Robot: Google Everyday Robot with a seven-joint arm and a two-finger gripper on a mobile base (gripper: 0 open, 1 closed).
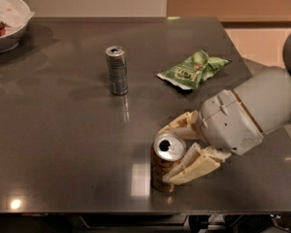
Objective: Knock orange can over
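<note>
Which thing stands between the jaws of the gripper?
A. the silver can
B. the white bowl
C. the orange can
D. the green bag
C: the gripper, near the front edge of the table, has its jaws spread with the orange can between them; the silver can, the bag and the bowl are far from it.

Dim light throws glare patches on the table (63,130) beside the pincer (166,155).
</note>
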